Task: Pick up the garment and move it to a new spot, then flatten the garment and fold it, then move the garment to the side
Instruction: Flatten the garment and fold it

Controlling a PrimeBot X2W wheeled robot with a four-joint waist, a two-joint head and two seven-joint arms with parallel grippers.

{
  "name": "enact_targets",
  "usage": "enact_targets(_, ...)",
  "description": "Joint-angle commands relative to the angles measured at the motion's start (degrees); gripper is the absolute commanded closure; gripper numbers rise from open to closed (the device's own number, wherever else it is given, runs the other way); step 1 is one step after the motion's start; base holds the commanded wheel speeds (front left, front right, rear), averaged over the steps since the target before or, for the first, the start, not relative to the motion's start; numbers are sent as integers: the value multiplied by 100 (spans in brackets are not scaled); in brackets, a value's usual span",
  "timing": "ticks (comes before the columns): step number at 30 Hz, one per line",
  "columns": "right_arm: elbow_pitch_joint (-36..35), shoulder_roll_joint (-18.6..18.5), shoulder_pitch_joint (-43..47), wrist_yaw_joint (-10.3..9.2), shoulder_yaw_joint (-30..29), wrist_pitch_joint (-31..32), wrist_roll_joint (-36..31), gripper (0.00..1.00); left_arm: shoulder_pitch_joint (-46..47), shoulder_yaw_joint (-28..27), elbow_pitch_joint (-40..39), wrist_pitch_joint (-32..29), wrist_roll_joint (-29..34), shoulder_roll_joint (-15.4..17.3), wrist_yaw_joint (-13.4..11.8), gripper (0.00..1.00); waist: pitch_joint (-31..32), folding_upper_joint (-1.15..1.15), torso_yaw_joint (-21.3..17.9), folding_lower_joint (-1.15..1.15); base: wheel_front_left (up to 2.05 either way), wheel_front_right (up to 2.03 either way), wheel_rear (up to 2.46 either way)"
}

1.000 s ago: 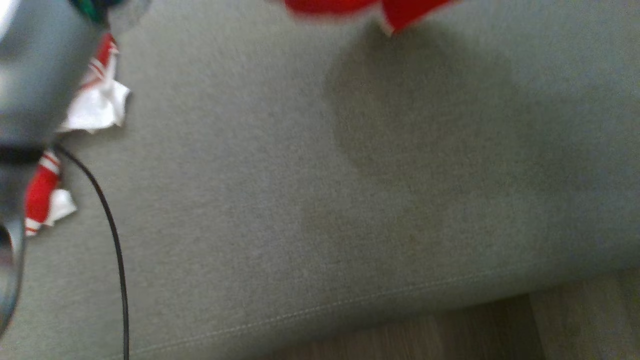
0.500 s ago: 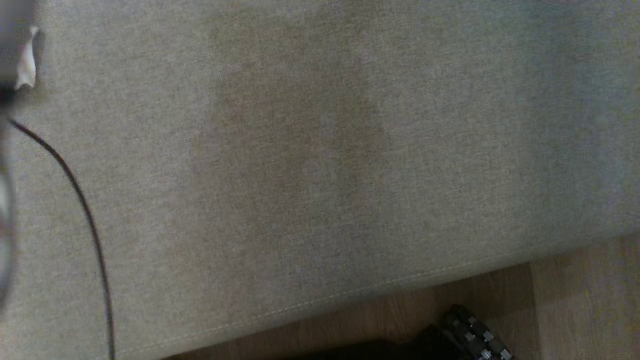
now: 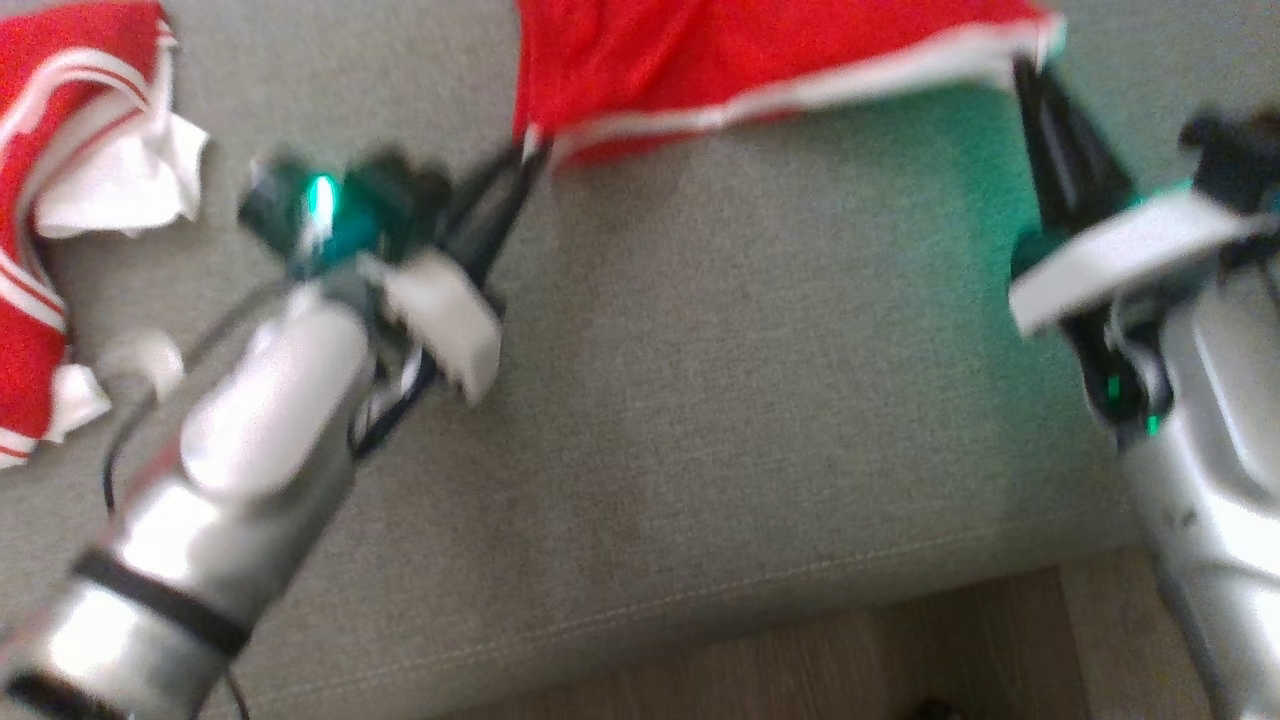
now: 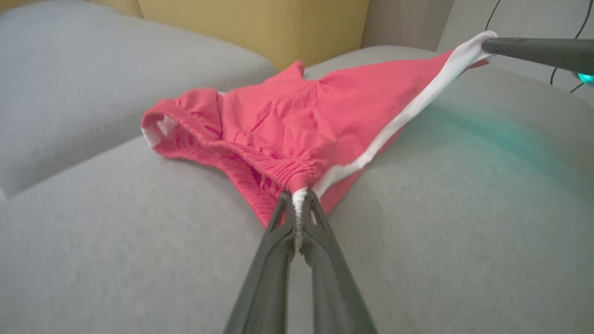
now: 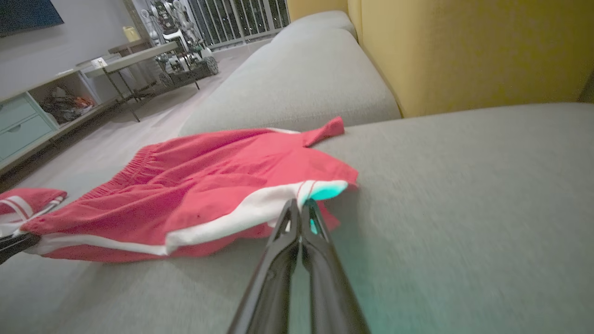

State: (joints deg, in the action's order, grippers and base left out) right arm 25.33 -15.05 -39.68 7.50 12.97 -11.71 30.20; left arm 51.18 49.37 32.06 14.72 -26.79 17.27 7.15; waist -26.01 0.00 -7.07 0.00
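The garment (image 3: 720,55), red shorts with a white side stripe, hangs stretched between both grippers over the grey sofa seat (image 3: 750,400). My left gripper (image 3: 528,150) is shut on the waistband corner, seen close in the left wrist view at the garment (image 4: 287,125) with the gripper (image 4: 298,199) pinching white trim. My right gripper (image 3: 1020,70) is shut on the leg hem corner; in the right wrist view the gripper (image 5: 300,206) clamps the white stripe of the garment (image 5: 209,185). The far part of the shorts rests on the cushion.
Another red and white garment (image 3: 60,220) lies crumpled at the left of the seat. The sofa's front edge and wooden floor (image 3: 800,660) run along the bottom. A yellow backrest (image 5: 464,51) stands behind; shelves and a table (image 5: 125,55) stand across the room.
The head camera has stayed roughly in place. Both arms and the stretched red shorts now fill the upper part of the view, where half a second ago there was bare cushion.
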Motion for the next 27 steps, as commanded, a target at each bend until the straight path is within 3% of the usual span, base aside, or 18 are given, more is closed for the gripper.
enact_targets(1,-126,-93,385,-1,-48,200,48,100,-273,-173,-214,28,-79,288,28,100,458,0,72,0,0,0,0)
enact_targets(11,-889,-259,2584,-1,-599,620,246,100,-2258,-401,-463,28,-875,406,18,100,1426,0,207,0,0,0,0)
enact_targets(17,-1831,-168,3647,-1,-1058,839,256,100,-3189,-542,-1152,12,-1225,582,-190,100,1716,0,225,0,0,0,0)
enact_targets(22,-2423,31,3936,-1,-1453,1067,59,100,-3549,-566,-1832,-202,-1421,684,-386,100,1791,0,208,0,0,0,0)
enact_targets(27,-2499,295,3588,-1,-1636,1635,-241,100,-3517,-679,-2275,-526,-1857,477,-461,100,1855,0,219,0,0,0,0)
